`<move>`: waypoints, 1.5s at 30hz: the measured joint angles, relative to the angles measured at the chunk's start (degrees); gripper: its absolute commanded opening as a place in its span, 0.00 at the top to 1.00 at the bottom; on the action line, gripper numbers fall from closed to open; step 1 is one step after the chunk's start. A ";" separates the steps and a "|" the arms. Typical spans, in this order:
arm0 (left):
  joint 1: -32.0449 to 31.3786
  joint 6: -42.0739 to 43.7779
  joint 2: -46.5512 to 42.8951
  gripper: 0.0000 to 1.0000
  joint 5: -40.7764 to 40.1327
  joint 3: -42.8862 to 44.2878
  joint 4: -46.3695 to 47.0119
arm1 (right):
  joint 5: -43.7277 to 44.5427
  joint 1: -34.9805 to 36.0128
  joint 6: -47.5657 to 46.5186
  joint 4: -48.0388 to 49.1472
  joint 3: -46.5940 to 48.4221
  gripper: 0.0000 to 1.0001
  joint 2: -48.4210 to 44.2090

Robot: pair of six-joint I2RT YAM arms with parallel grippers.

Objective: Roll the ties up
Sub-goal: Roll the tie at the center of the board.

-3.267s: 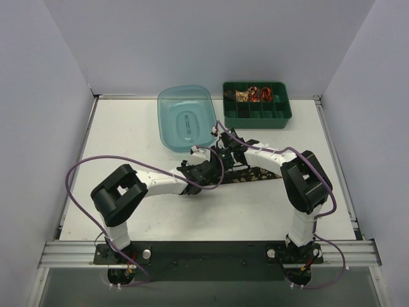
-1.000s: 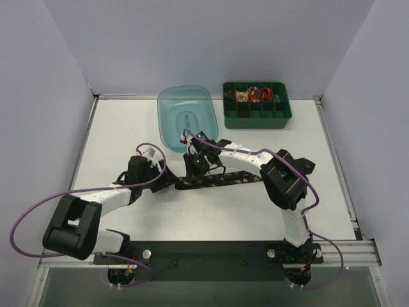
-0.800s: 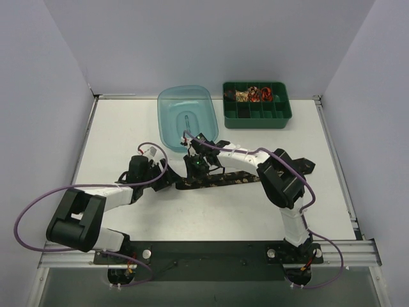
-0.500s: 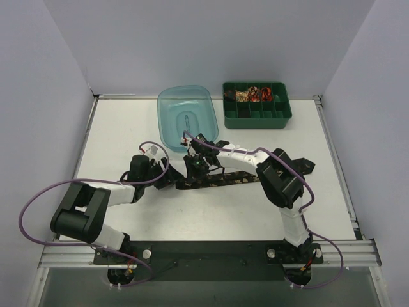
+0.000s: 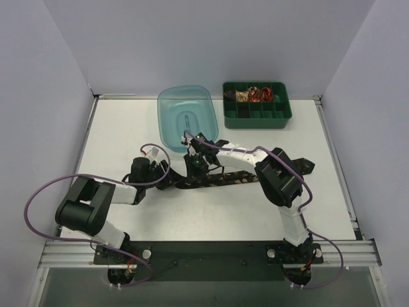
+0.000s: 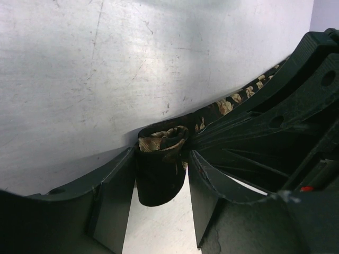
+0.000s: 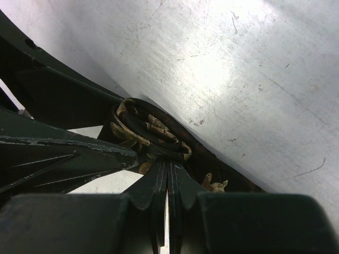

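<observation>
While rolled at left end, tie (image 5: 233, 180) stretches flat rightward.

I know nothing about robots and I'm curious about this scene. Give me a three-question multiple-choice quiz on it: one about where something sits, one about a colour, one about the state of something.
1. Where does the green compartment tray stand?
A) between the arm bases
B) at the far edge of the table, right of the blue tub
C) inside the tub

2. What colour is the pattern on the black necktie?
A) bright blue
B) white
C) gold-tan

3. How do the jaws of the right gripper stand?
A) pressed together
B) wide open
C) clamped on a cup

Answers:
1. B: the top view shows tray and tub side by side at the back.
2. C: both wrist views show tan flowers on black.
3. A: the right wrist view shows its fingers meeting at the necktie.
</observation>
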 measured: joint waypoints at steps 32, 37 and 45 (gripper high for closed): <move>-1.60 9.79 -7.80 1.00 -13.00 7.82 -26.01 | -0.72 -1.84 0.87 0.22 0.68 1.00 -0.17; -3.17 13.57 -9.31 1.00 -19.89 11.85 -36.39 | -0.76 -3.21 1.46 0.92 -1.53 1.00 -4.70; -6.99 17.31 -9.46 1.00 -30.58 18.29 -48.94 | -0.66 -6.03 2.03 2.05 -5.64 1.00 -10.91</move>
